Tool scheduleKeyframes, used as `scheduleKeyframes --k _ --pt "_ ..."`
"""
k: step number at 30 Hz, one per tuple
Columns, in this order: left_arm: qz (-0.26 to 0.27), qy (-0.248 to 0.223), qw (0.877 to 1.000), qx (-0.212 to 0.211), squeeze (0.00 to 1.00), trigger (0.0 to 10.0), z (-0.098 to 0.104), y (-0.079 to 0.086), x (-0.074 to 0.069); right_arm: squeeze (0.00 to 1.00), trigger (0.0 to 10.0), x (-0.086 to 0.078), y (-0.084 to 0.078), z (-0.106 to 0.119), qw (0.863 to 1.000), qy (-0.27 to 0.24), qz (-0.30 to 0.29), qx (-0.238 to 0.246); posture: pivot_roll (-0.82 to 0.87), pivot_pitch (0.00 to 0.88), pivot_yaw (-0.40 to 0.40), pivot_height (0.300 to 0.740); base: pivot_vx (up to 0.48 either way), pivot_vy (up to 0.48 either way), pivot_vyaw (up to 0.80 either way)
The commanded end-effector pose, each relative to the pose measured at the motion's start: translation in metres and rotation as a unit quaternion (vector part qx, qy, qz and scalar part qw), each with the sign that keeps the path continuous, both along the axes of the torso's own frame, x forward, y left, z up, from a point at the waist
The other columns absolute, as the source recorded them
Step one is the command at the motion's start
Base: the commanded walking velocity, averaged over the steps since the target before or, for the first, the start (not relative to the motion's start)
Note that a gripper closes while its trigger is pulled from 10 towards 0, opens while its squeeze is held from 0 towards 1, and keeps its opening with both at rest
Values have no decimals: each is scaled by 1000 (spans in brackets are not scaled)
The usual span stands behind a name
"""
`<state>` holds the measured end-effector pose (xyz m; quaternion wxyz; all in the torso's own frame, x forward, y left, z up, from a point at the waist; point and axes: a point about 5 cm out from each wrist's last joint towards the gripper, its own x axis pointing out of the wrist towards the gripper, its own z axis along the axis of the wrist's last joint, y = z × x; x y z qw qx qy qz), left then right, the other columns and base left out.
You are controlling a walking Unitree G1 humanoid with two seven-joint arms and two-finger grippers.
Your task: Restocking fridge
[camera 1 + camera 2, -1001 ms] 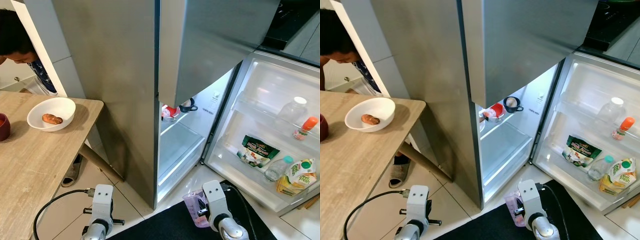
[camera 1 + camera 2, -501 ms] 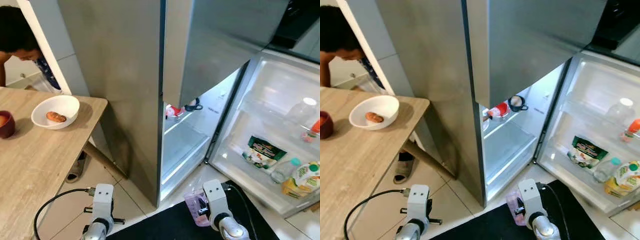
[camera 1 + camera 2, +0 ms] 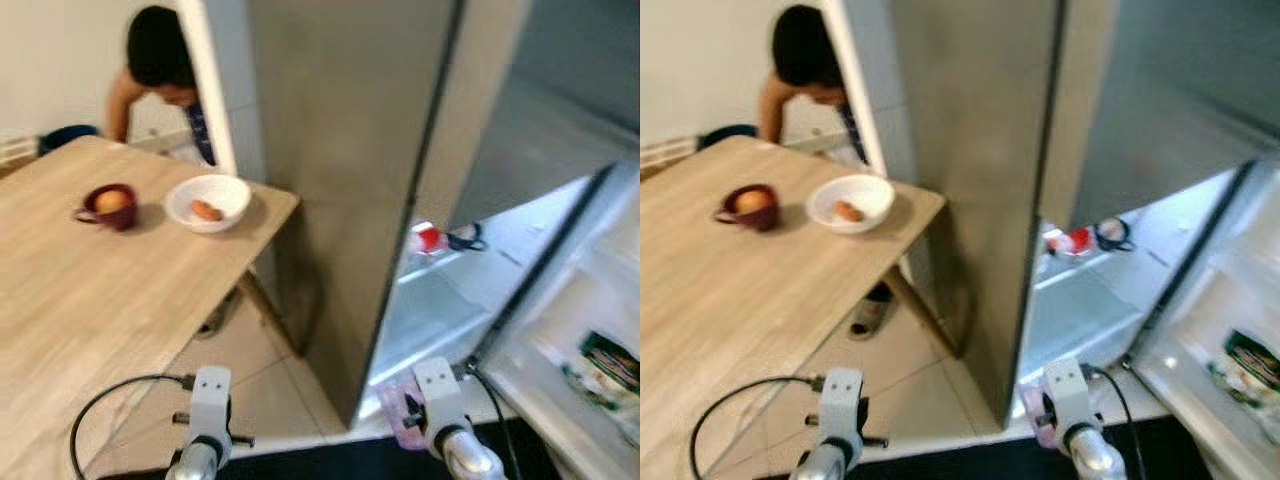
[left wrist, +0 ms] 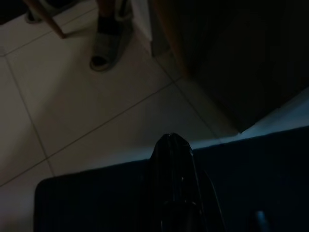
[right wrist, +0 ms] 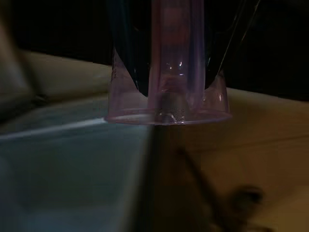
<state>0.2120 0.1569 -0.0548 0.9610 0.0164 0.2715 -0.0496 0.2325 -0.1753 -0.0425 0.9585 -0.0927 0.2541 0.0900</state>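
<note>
Low before the open fridge (image 3: 360, 170), the right gripper (image 5: 164, 63) grasps a clear purple cup (image 5: 166, 92). Whether the left gripper (image 4: 171, 159) is clenched, I cannot tell.

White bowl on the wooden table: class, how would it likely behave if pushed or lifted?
The white bowl looks rigid and glossy, so probably stiff and somewhat slippery. Being wide and shallow, it should slide rather than tip. The small brown food inside lies loose and may roll when the bowl moves.
</note>
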Motion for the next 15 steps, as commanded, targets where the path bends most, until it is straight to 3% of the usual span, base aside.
scheduleKeyframes --k 1,9,15 --pt "2 8 1000 4 0 10000 -2 4 -2 0 10000 -6 -12 -3 1000 13 -27 -1 -129 64 6 740 0 0 0" --pt "-11 11 1000 -2 0 10000 -2 0 -2 0 10000 -7 -12 -5 999 24 -31 4 -131 69 9 740 0 0 0" --pt "-16 11 1000 -8 0 10000 -2 -1 -1 0 10000 -9 -13 -7 999 33 -38 0 -132 72 13 740 0 -407 0"
